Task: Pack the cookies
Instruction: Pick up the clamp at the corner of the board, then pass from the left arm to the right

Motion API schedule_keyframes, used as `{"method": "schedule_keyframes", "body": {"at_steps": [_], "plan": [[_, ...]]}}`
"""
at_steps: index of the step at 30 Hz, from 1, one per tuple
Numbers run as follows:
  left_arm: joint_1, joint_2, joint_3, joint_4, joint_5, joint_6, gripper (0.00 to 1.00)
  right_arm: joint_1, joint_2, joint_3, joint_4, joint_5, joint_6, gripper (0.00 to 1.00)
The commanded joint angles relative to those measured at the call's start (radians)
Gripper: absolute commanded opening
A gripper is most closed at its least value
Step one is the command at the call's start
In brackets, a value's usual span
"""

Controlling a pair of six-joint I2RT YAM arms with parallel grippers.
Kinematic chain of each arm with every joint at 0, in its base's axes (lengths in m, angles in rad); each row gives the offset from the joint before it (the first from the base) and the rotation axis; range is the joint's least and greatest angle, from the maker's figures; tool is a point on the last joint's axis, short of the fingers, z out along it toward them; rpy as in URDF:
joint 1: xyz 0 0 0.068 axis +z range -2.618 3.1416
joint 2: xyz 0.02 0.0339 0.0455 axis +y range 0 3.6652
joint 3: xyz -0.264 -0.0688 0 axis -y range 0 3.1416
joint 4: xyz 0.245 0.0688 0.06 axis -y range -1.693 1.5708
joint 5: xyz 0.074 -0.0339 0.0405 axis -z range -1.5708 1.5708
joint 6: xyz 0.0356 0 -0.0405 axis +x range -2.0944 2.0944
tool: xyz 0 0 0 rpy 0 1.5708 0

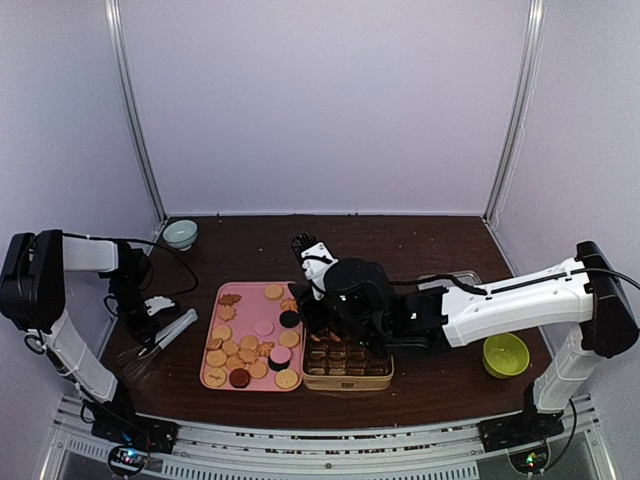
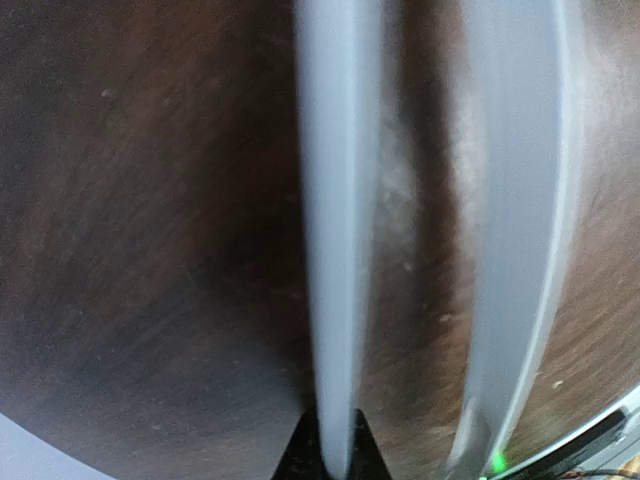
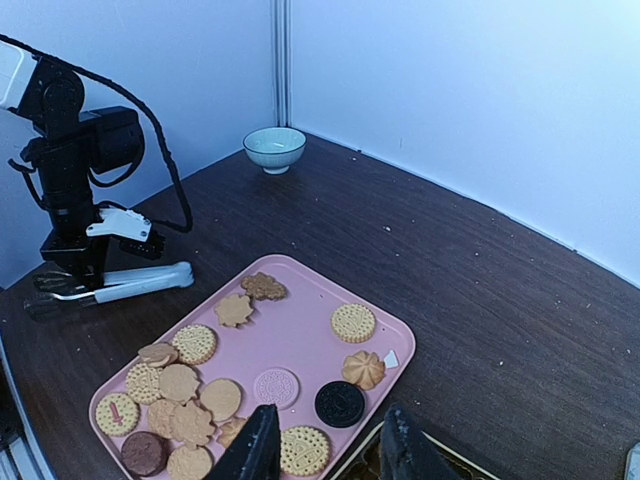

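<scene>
Small flat cookies point(image 3: 182, 383), tan, dark and pink, lay crowded toward the near left corner of the pink rectangular tray point(image 3: 300, 320). My right gripper point(image 3: 330, 455) hovered at its right edge, fingers spread, empty. Whether my left gripper point(image 1: 152, 305) gripped the metal tongs point(image 3: 140, 280), I could not tell. Light, brittle: I judged a gentle rim-to-rim pinch best.

Tan, black, pink cookies point(image 3: 195, 343); pink tray point(image 3: 300, 320); lime-green bowl point(image 1: 505, 355)

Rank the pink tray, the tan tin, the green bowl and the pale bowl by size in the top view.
pink tray
tan tin, partly hidden
green bowl
pale bowl: farther back, so bowl order unsure
</scene>
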Motion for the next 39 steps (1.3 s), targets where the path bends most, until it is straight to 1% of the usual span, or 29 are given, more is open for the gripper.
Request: {"method": "schedule_keyframes", "body": {"at_steps": [1, 3, 5, 10, 13, 16, 19, 22, 28, 31, 39], "plan": [[0.002, -0.033, 0.058, -0.045, 0.125, 0.032, 0.02, 0.003, -0.012, 0.026, 0.005, -0.004, 0.027, 0.35], [-0.006, -0.057, 0.125, -0.1, 0.183, 0.04, 0.0, 0.003, -0.015, 0.035, 0.004, -0.019, 0.031, 0.36], [-0.024, -0.087, 0.195, -0.154, 0.248, 0.051, 0.0, 0.001, -0.019, 0.042, 0.007, -0.042, 0.039, 0.37], [-0.111, -0.149, 0.37, -0.314, 0.485, 0.091, 0.0, -0.021, -0.05, 0.038, 0.046, -0.159, 0.083, 0.48], [-0.167, -0.17, 0.455, -0.408, 0.656, 0.133, 0.0, -0.052, -0.076, 0.017, 0.124, -0.307, 0.128, 0.57], [-0.232, -0.184, 0.518, -0.477, 0.795, 0.164, 0.0, -0.086, -0.091, 0.006, 0.219, -0.477, 0.186, 0.67], [-0.292, -0.2, 0.569, -0.527, 0.919, 0.194, 0.0, -0.11, -0.078, 0.021, 0.308, -0.626, 0.24, 0.75], [-0.337, -0.21, 0.601, -0.563, 1.017, 0.224, 0.0, -0.126, -0.043, 0.06, 0.361, -0.745, 0.288, 0.8], [-0.423, -0.214, 0.619, -0.64, 1.027, 0.291, 0.0, -0.142, 0.044, 0.151, 0.401, -0.906, 0.355, 0.82], [-0.432, -0.217, 0.603, -0.644, 1.034, 0.298, 0.0, -0.146, 0.082, 0.205, 0.392, -0.971, 0.373, 0.8], [-0.439, -0.228, 0.601, -0.641, 1.042, 0.303, 0.0, -0.154, 0.17, 0.3, 0.364, -1.061, 0.412, 0.71]]}}
